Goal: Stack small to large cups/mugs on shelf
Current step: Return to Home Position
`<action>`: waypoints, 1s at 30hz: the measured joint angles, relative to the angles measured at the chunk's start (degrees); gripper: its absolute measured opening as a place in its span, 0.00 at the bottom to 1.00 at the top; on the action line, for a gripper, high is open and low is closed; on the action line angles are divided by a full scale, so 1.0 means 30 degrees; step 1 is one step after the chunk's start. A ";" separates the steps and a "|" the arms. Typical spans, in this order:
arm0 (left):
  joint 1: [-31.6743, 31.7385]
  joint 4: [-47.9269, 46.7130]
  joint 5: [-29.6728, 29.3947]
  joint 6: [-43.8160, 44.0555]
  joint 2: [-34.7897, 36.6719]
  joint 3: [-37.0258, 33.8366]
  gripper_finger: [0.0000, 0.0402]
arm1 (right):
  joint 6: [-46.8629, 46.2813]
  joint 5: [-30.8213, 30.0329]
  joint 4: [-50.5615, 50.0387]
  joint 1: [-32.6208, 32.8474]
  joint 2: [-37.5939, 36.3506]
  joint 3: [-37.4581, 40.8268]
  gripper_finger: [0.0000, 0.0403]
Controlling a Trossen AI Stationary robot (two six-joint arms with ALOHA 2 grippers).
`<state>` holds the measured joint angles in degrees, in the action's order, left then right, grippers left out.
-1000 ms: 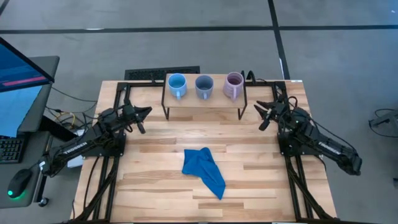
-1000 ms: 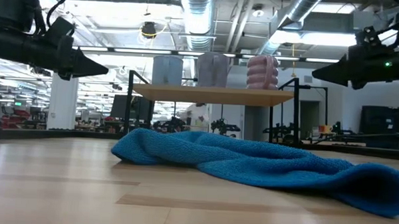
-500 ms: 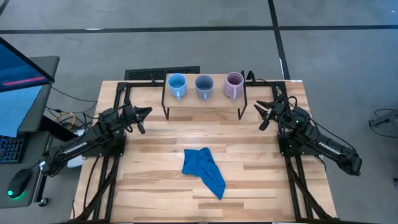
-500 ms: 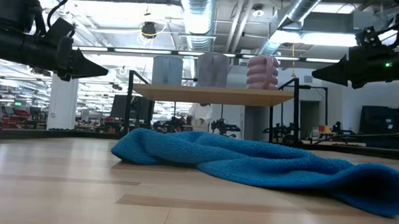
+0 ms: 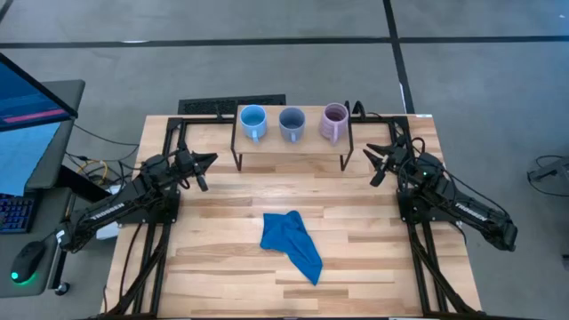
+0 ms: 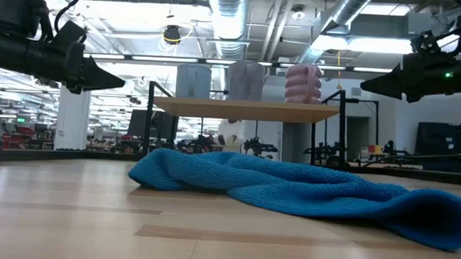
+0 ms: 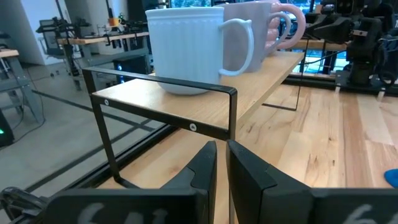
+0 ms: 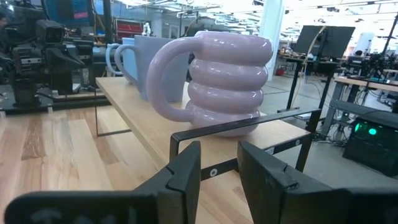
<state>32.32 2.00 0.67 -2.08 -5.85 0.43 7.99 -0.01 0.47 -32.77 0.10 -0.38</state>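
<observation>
Three mugs stand upright in a row on the low wooden shelf [image 5: 292, 142] at the table's far side: bright light blue [image 5: 253, 122], grey-blue [image 5: 292, 123] and pale purple ribbed [image 5: 334, 122]. Each rests on its base, and none is stacked. My left gripper [image 5: 206, 164] hovers off the shelf's left end, pointing at it, fingers nearly together and empty; its wrist view [image 7: 221, 146] shows the light blue mug [image 7: 186, 46] nearest. My right gripper [image 5: 375, 164] hovers off the shelf's right end, fingers slightly apart and empty; its wrist view [image 8: 219, 149] faces the purple mug [image 8: 224, 78].
A crumpled blue cloth [image 5: 292, 244] lies on the slatted tabletop [image 5: 222, 267] in the middle, nearer than the shelf. The shelf stands on thin black metal legs [image 7: 106, 134]. A monitor and keyboard [image 5: 18, 133] stand off the table's left side.
</observation>
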 joint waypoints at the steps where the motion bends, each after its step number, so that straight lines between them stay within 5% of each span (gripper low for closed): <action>1: 0.0006 0.0002 0.0000 -0.0063 0.0000 0.0000 0.07 | 0.0000 0.0000 0.0000 0.0000 0.0000 0.0000 0.32; 30: 0.0007 -0.0001 0.0000 -0.0029 0.0000 0.0000 0.07 | 0.0000 0.0007 -0.0015 0.0000 0.0004 0.0000 0.32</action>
<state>32.34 2.00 0.67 -2.16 -5.85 0.43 7.99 0.01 0.43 -32.77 0.11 -0.38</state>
